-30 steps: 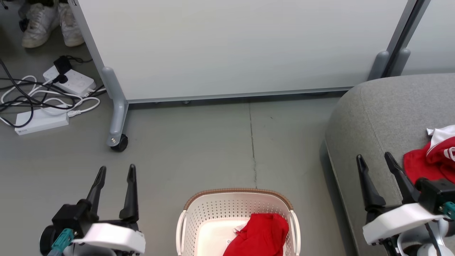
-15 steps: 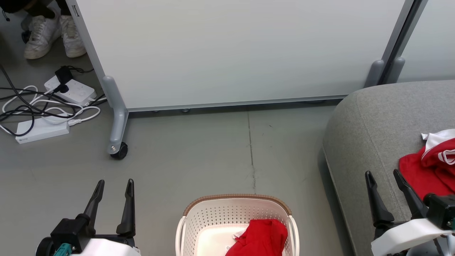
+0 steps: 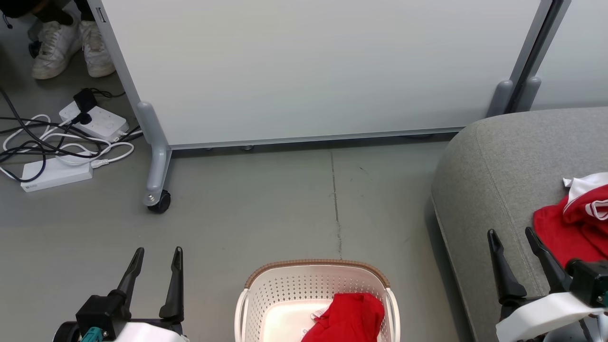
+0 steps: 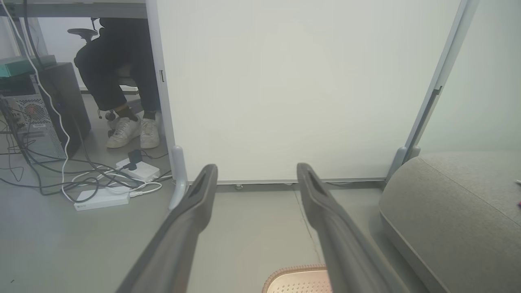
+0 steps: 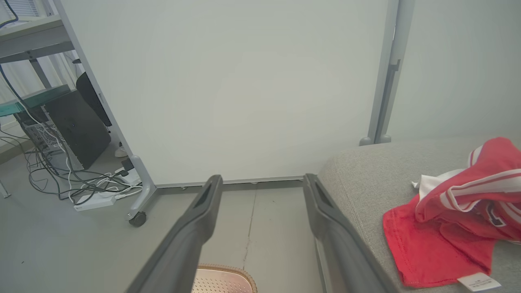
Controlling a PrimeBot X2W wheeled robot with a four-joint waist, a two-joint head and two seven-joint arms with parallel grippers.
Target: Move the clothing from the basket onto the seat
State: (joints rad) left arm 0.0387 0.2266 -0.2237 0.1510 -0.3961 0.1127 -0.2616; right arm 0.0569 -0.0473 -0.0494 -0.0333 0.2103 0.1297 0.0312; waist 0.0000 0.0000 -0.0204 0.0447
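Rightward, the grey seat [image 3: 503, 161] carries one red garment [image 3: 560, 232]. Beside it on the floor, the basket [image 3: 316, 262] holds the other red garment [image 3: 354, 316]. The left gripper [image 3: 158, 250] and right gripper [image 3: 510, 231] hang with fingers spread wide, gripping nothing.

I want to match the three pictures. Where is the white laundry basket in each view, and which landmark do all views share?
Head view: the basket is at the bottom centre, cut by the lower edge.
Left wrist view: its far rim is at the bottom edge, slightly right of centre.
Right wrist view: its far rim is at the bottom edge, slightly left of centre.
Shared landmark: the grey panel leg, left of the basket in every view.
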